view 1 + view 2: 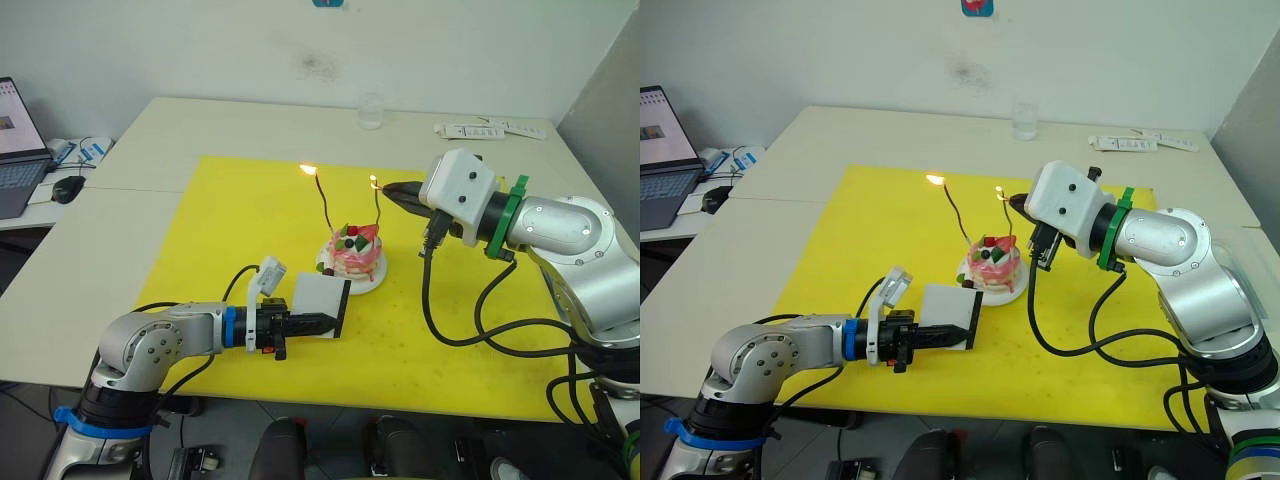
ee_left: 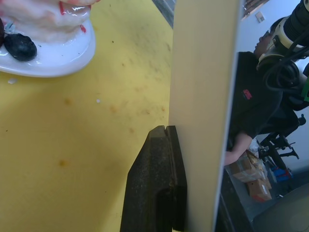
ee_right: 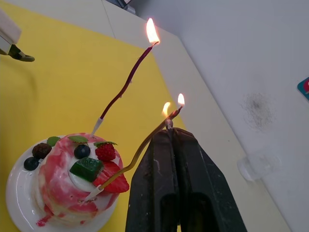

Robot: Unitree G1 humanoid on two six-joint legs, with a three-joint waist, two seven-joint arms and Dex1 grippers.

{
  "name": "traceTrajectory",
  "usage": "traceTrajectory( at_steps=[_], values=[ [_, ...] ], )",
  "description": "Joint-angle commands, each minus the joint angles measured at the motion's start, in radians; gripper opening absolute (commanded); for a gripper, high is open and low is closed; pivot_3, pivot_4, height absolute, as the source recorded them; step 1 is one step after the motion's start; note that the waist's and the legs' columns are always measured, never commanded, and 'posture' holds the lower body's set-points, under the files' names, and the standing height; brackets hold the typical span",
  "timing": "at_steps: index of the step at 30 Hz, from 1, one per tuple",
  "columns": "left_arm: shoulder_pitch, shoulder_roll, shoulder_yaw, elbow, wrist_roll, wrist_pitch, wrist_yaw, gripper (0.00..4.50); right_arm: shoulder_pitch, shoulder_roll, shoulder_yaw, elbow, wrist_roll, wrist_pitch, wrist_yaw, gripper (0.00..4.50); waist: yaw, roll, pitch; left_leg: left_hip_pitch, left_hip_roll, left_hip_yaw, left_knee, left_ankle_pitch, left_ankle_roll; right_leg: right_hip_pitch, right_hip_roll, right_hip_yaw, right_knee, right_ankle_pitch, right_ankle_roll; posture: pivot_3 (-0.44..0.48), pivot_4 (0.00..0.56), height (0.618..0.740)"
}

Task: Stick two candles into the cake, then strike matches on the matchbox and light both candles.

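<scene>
The pink cake (image 1: 353,256) sits on its white plate (image 1: 372,285) in the middle of the yellow mat. Two wavy candles stand in it. The left candle (image 3: 126,84) burns with a tall flame. The right candle (image 3: 140,147) leans toward my right gripper (image 1: 392,191) and has a small flame at its tip. That gripper is shut on a match (image 3: 168,122), whose lit end touches that candle's tip. In front of the cake, my left gripper (image 1: 322,322) is shut on the white matchbox (image 1: 320,302), held upright on its edge just above the mat.
The yellow mat (image 1: 230,220) covers the table's middle. A clear glass (image 1: 371,110) and white packets (image 1: 490,130) lie at the back. A laptop (image 1: 15,150) and mouse (image 1: 67,188) sit on the desk at the left. A person (image 2: 251,106) sits at the near side of the table.
</scene>
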State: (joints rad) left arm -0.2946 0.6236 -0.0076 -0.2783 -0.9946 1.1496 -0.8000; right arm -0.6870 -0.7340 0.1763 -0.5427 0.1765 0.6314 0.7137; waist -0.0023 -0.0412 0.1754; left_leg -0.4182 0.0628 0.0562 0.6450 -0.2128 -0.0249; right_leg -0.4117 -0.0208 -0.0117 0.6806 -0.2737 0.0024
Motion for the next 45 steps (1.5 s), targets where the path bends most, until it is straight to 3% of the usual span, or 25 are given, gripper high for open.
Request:
traceTrajectory(
  at_steps=[1, 10, 17, 22, 28, 32, 41, 42, 45],
  values=[
    [-0.014, -0.002, 0.0, -0.019, -0.003, -0.009, -0.019, 0.0, -0.006, -0.004, -0.054, -0.025, -0.009, -0.006, -0.017, 0.01, 0.0, 0.0, 0.0, 0.0, 0.0, 0.0, 0.0, 0.0, 0.0, 0.0, 0.0, 0.0, 0.0, 0.0, 0.0, 0.0, 0.15, 0.706],
    [-0.013, -0.027, 0.0, -0.034, -0.02, -0.005, 0.0, 0.0, 0.24, -0.034, -0.288, -0.03, 0.002, 0.125, -0.096, 0.01, 0.003, 0.0, 0.0, -0.001, -0.001, 0.001, 0.0, 0.0, 0.0, 0.001, -0.001, 0.0, 0.0, 0.0, 0.0, 0.0, 0.15, 0.706],
    [-0.014, -0.081, -0.01, -0.042, -0.02, -0.005, 0.026, 0.0, 0.472, 0.103, -0.603, 0.048, -0.049, 0.269, -0.341, 0.01, 0.003, 0.0, 0.0, 0.0, -0.001, 0.0, 0.0, 0.0, 0.0, 0.001, -0.001, 0.0, 0.0, 0.0, 0.0, 0.0, 0.15, 0.706],
    [-0.005, -0.11, -0.024, -0.037, -0.004, -0.02, 0.03, 0.0, 0.484, 0.166, -0.728, 0.133, -0.049, 0.298, -0.448, 0.01, -0.004, 0.002, -0.001, 0.001, -0.001, 0.001, 0.0, 0.0, 0.0, 0.001, 0.0, 0.002, 0.001, 0.001, 0.001, 0.0, 0.15, 0.706],
    [0.007, -0.127, -0.026, -0.043, 0.002, -0.028, 0.038, 0.0, 0.437, 0.185, -0.785, 0.269, -0.038, 0.32, -0.525, 0.01, -0.004, 0.003, -0.001, 0.001, -0.001, 0.001, 0.0, 0.0, 0.0, 0.001, 0.003, 0.001, 0.001, 0.001, 0.001, 0.0, 0.15, 0.706],
    [0.014, -0.13, -0.026, -0.048, 0.004, -0.033, 0.044, 0.0, 0.384, 0.193, -0.824, 0.36, -0.029, 0.318, -0.58, 0.99, -0.003, 0.003, -0.001, 0.001, -0.002, 0.002, 0.0, 0.0, 0.0, 0.001, 0.003, 0.002, 0.001, 0.0, 0.001, 0.0, 0.15, 0.706],
    [0.03, -0.122, -0.006, -0.061, -0.007, -0.028, 0.066, 0.0, 0.404, 0.178, -0.828, 0.253, -0.002, 0.245, -0.578, 4.23, -0.003, 0.004, -0.001, 0.001, -0.002, 0.001, 0.0, 0.0, 0.0, 0.001, 0.003, 0.002, 0.0, 0.0, 0.001, 0.0, 0.15, 0.706],
    [0.028, -0.118, 0.001, -0.063, -0.013, -0.021, 0.07, 0.0, 0.413, 0.17, -0.82, 0.221, 0.005, 0.227, -0.562, 4.47, -0.003, 0.005, -0.001, 0.001, -0.002, 0.001, 0.0, 0.0, 0.0, 0.001, 0.003, 0.002, 0.0, 0.0, 0.001, 0.0, 0.15, 0.706],
    [0.008, -0.103, 0.036, -0.072, -0.071, 0.045, 0.105, 0.0, 0.455, 0.113, -0.772, 0.111, 0.054, 0.173, -0.44, 4.47, -0.004, 0.007, -0.001, 0.001, -0.002, 0.001, 0.0, 0.0, 0.0, 0.001, 0.003, 0.002, 0.0, 0.0, 0.001, 0.0, 0.15, 0.706]
  ],
)
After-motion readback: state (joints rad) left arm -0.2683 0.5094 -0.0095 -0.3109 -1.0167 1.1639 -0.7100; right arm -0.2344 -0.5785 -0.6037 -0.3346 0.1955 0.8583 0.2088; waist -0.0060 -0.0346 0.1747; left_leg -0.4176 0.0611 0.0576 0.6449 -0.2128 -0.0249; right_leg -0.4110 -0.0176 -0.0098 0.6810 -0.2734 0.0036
